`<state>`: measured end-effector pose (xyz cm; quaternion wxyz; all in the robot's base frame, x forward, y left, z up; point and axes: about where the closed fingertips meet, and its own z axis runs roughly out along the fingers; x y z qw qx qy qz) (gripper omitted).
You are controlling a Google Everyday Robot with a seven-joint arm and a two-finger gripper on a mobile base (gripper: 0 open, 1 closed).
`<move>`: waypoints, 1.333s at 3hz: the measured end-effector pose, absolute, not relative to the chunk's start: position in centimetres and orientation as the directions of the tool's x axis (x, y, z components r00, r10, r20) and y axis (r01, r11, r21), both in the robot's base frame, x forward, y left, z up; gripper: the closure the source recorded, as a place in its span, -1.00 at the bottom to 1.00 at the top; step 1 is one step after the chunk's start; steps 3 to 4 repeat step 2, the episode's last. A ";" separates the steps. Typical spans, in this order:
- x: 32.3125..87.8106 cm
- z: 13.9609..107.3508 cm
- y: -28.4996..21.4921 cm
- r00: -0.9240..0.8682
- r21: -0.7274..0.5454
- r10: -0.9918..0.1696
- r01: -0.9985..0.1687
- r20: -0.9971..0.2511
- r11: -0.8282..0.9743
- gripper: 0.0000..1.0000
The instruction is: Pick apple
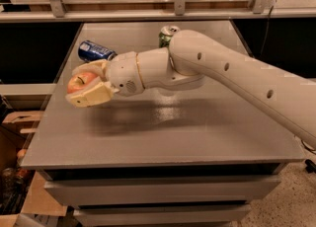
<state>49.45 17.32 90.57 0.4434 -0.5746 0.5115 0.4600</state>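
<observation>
The apple (81,81), red-orange with a yellowish patch, sits between the cream fingers (92,95) of my gripper (75,86) at the left side of the grey table (197,132). The gripper is shut on the apple and holds it above the table top, with a shadow on the surface beneath. One finger lies behind the apple and one in front. My white arm reaches in from the right across the table.
A blue soda can (96,52) lies on its side just behind the gripper. A green can (167,34) stands upright at the back, partly hidden by my arm. A shelf rail runs behind the table. Cardboard boxes (19,122) stand on the floor to the left.
</observation>
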 end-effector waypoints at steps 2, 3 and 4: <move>49.7 93.5 16.5 0.097 -0.083 -0.151 -0.992 -0.984 -0.095 1.00; 49.7 93.5 16.5 0.097 -0.083 -0.151 -0.992 -0.984 -0.095 1.00; 49.7 93.5 16.5 0.097 -0.083 -0.151 -0.992 -0.984 -0.095 1.00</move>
